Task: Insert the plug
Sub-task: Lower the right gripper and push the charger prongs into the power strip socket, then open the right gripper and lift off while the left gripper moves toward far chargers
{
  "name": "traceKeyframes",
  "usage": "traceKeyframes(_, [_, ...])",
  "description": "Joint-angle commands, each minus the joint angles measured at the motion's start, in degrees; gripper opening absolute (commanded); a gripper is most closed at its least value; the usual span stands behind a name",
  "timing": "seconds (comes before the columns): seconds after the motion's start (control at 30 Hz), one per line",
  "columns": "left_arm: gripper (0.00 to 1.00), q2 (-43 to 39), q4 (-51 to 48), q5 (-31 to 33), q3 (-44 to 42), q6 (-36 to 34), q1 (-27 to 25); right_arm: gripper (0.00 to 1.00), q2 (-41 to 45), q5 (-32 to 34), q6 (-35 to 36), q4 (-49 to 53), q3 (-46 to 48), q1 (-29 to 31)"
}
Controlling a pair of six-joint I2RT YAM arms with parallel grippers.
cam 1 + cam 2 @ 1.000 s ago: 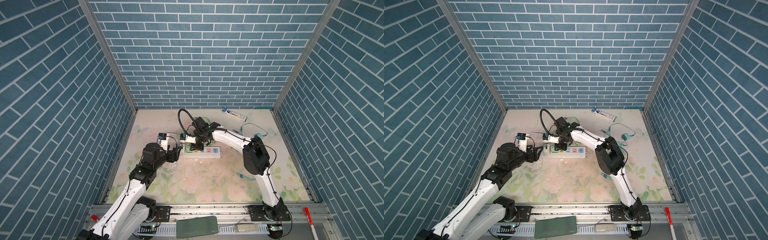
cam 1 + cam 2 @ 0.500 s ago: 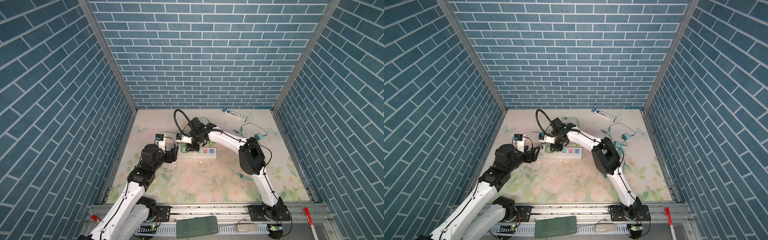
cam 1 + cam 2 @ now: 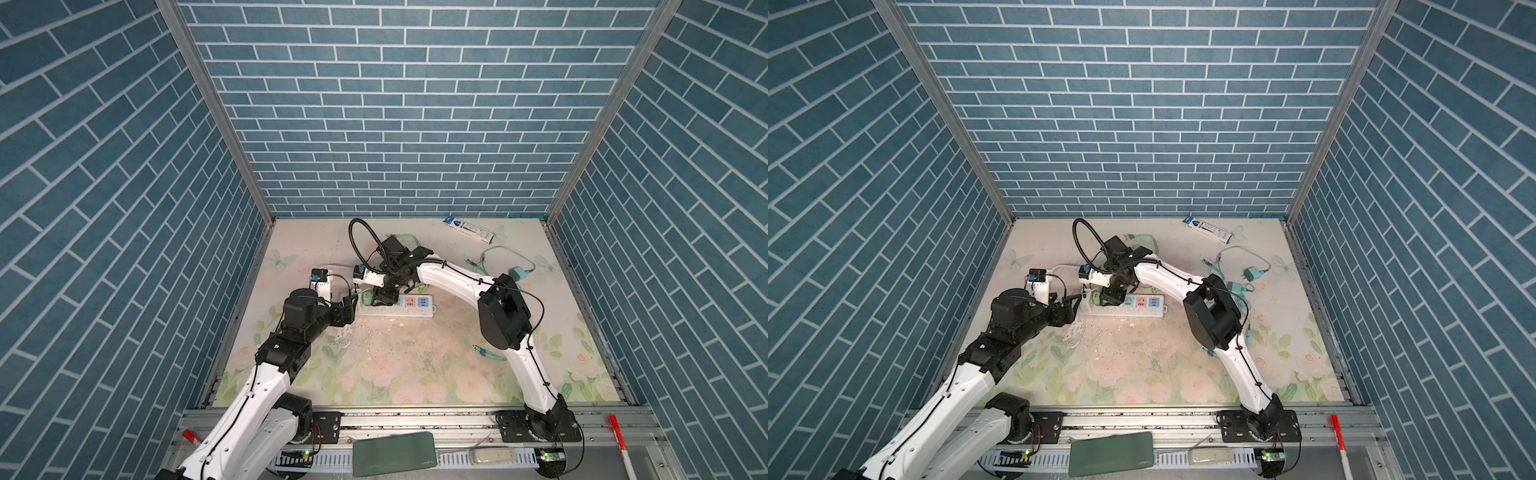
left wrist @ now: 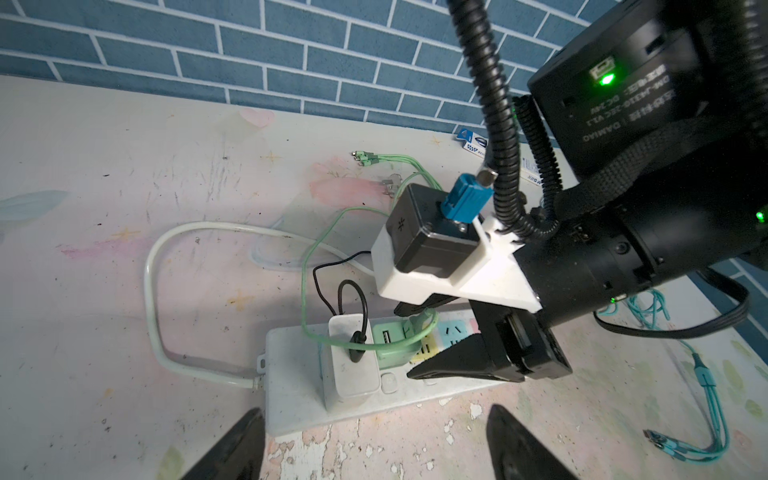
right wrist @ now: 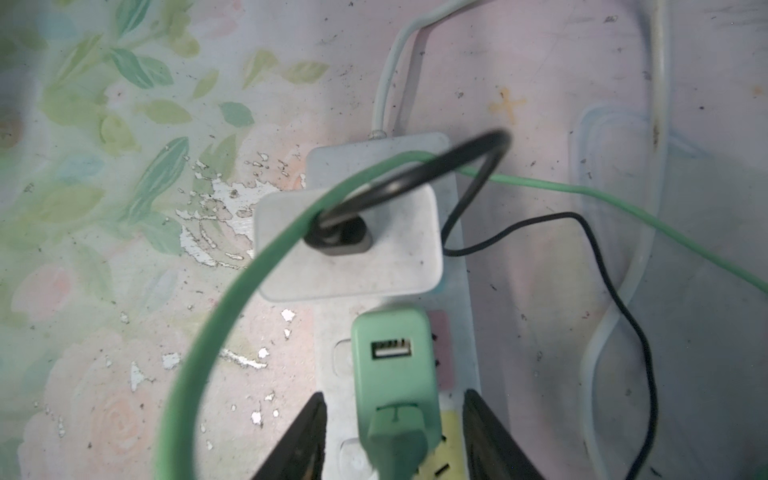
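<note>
The green USB charger plug (image 5: pixel 392 353) stands in the white power strip (image 5: pixel 334 374), just beside the white adapter (image 5: pixel 353 266), and looks fully seated. The right gripper (image 5: pixel 392 395) straddles it, jaws apart and clear of its sides. The left gripper (image 4: pixel 374 411), jaws wide, hovers at the strip's cord end. Insertion seems done and release is the step in hand. Next, the right arm should lift straight clear of the looped green cable (image 5: pixel 199 332).

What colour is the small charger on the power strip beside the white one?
The charger is mint green; the right wrist view shows it best.
</note>
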State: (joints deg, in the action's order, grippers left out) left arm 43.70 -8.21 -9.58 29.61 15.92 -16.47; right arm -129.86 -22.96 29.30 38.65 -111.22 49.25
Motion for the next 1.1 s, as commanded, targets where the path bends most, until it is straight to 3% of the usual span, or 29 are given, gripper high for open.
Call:
traceKeyframes(0.0, [0.87,0.0,-1.2,1.1,-0.1,0.0,0.3,0.54,6.4,-1.6,-3.2,-1.6,5.4,-2.2])
traceKeyframes(0.3, [0.88,9.4,-3.5,-3.1,7.7,1.1,0.2,0.54,21.2,-2.5,-11.1,-11.4,25.0,-11.5])
traceKeyframes(0.43, [0.89,14.6,-4.2,-4.0,12.9,1.8,-1.7,0.54,27.3,3.0,-15.9,-13.5,31.9,-15.3])
traceKeyframes(0.53, [0.99,18.5,-7.0,-1.2,18.0,3.2,-5.4,0.54,30.4,5.7,-22.1,-12.8,34.7,-18.9])
traceKeyframes(0.8, [1.00,32.1,-11.0,2.7,29.8,7.3,-14.6,0.54,36.4,13.3,-32.6,-7.7,40.0,-22.1])
traceKeyframes(0.97, [0.99,42.8,-14.9,8.9,39.1,9.4,-21.2,0.56,41.0,20.3,-39.9,-5.7,43.8,-24.7])
traceKeyframes(1.07, [1.00,49.3,-17.8,16.1,44.7,13.2,-25.7,0.57,44.4,21.6,-43.3,-7.2,47.4,-27.8])
